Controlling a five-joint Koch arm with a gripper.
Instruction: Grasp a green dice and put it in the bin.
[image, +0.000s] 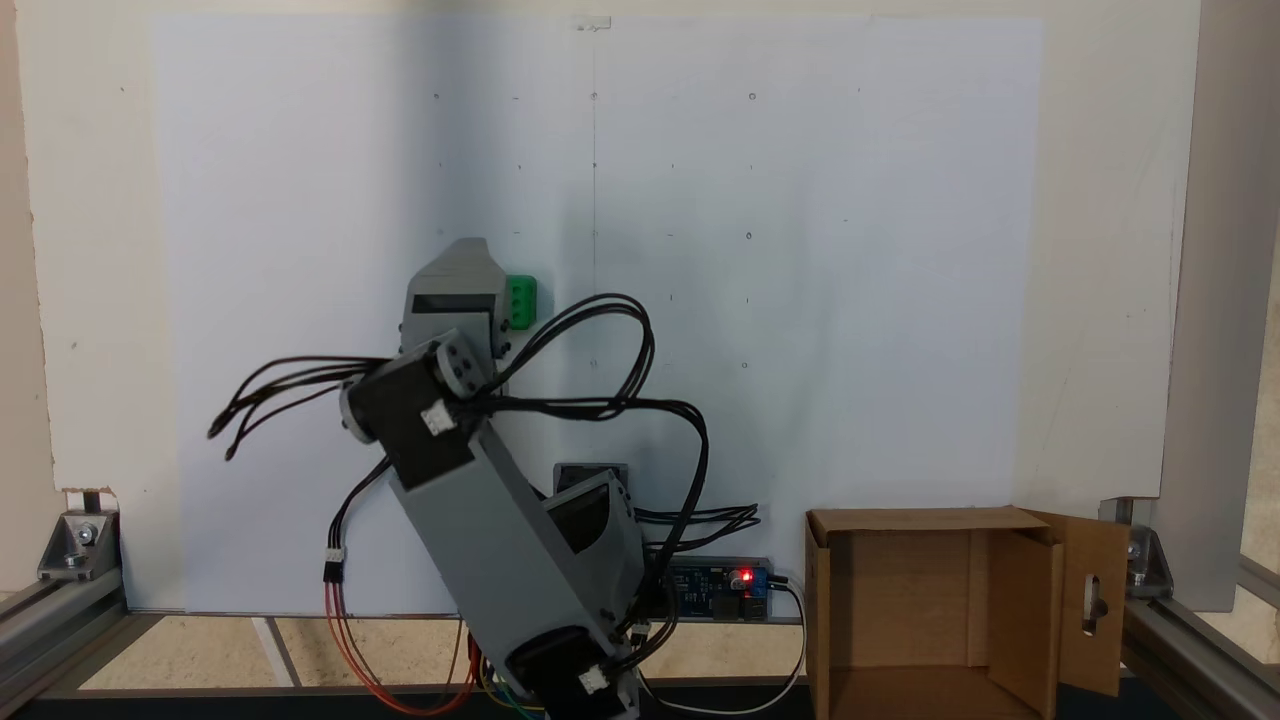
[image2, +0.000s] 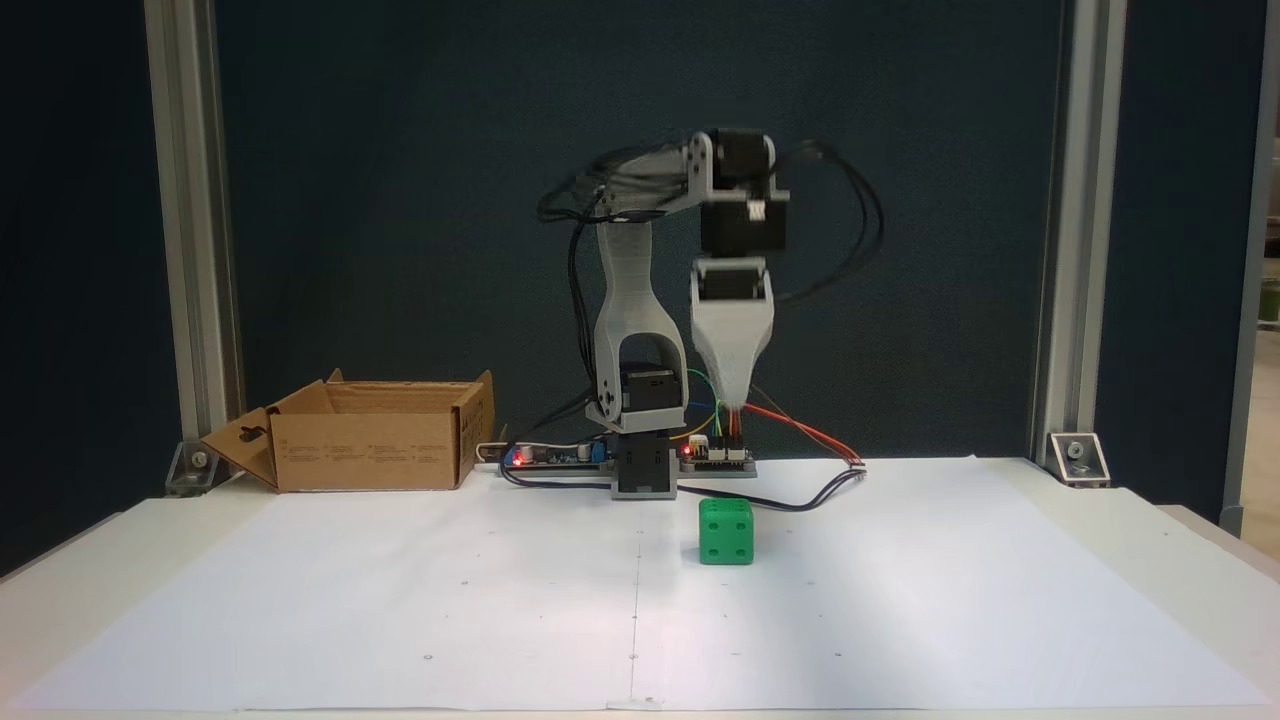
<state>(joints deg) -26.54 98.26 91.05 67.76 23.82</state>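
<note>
Front fixed view, near to far. White paper sheet (image2: 400, 600) covers the worktop, marked with a thin centre line and small dots.

Small bright green plastic dice (image2: 726, 532) with rounded edges sits on the paper just right of the centre line, near the arm's base, resting free with nothing touching it. Its front face shows four pips.

Grey 3D-printed gripper (image2: 735, 398) hangs tip down above the dice and slightly farther back, clear of it. The jaws line up into one narrow tip, so I cannot tell whether they are parted or closed.

Behind the dice: the arm's dark base and a circuit board with a red light (image2: 520, 458), with looping black cables.

Brown corrugated cardboard bin (image2: 370, 450) stands at the far left, well apart from the dice, opening upward; a side flap with a slot cutout splays left.

Top-down fixed view: the dice (image: 521, 302) lies just right of the gripper (image: 470, 262); the bin (image: 940, 600) is at lower right.
</note>
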